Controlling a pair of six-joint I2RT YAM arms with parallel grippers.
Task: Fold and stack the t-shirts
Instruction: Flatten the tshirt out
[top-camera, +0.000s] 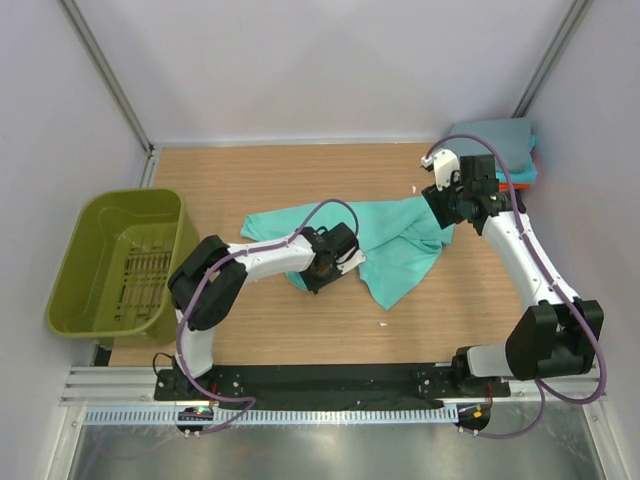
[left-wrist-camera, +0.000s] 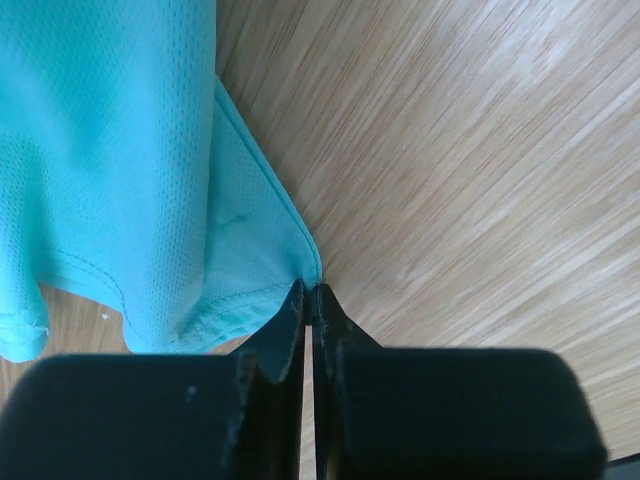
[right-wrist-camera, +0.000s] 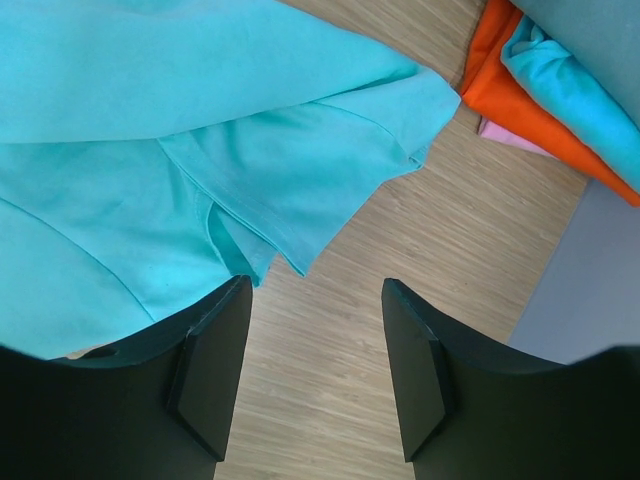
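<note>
Wood-grain tabletop (top-camera: 300, 325), pale walls around. Mint t-shirt (top-camera: 395, 235) rumpled mid-table, unfolded. Left gripper (left-wrist-camera: 311, 292) clamped on its hem corner (left-wrist-camera: 296, 250), by the very tips only: liable to slip free under a pull. Right gripper (right-wrist-camera: 315, 295) agape, empty, beside the shirt (right-wrist-camera: 300, 180) near the folded stack (top-camera: 505, 140): liable to snag or drag that.

folded stack (top-camera: 503, 135) partly behind right arm (top-camera: 522, 250), mint t-shirt (left-wrist-camera: 110, 150) cut off at wrist views' edges

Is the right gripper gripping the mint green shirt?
No: the right gripper has its jaws standing apart with only bare table between them, and the mint green shirt lies beside its fingertips.
</note>
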